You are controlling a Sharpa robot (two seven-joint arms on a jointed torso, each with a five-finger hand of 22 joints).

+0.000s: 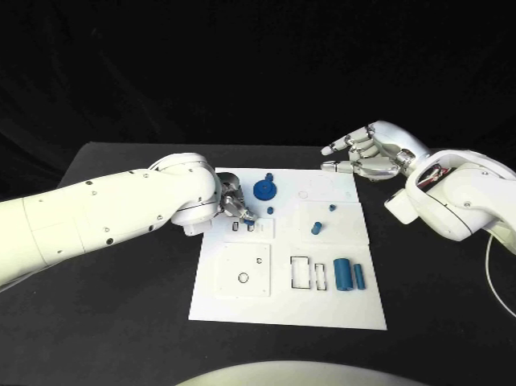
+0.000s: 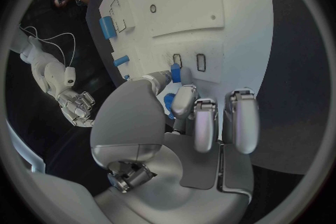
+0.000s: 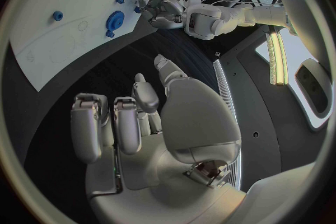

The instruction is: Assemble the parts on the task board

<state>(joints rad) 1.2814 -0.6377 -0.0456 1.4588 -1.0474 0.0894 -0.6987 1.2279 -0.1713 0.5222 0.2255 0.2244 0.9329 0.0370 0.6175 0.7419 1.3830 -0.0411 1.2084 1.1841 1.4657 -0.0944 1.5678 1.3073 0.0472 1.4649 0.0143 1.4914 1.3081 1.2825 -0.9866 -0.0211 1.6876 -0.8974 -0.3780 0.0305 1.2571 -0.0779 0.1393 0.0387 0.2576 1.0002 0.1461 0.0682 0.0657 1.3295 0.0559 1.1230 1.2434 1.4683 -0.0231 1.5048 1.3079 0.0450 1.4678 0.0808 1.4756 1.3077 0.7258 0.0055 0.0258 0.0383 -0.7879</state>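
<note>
The white task board (image 1: pixel 287 301) lies mid-table. My left hand (image 1: pixel 235 204) hovers over its far left part and pinches a small blue part (image 2: pixel 175 73) between thumb and a finger, just above two small rectangular slots (image 1: pixel 242 227). A blue round knobbed part (image 1: pixel 266 190) stands at the board's far edge, a short blue peg (image 1: pixel 316 228) near the middle, and two blue cylinders (image 1: pixel 350 274) lie side by side on the right. My right hand (image 1: pixel 368 153) hangs beyond the board's far right corner, fingers apart and holding nothing.
The board also has a round hole (image 1: pixel 243 278) in its left panel and two long rectangular cut-outs (image 1: pixel 308 273) beside the cylinders. Black table (image 1: pixel 119 322) surrounds the board. A white cable (image 1: pixel 501 289) runs along the right.
</note>
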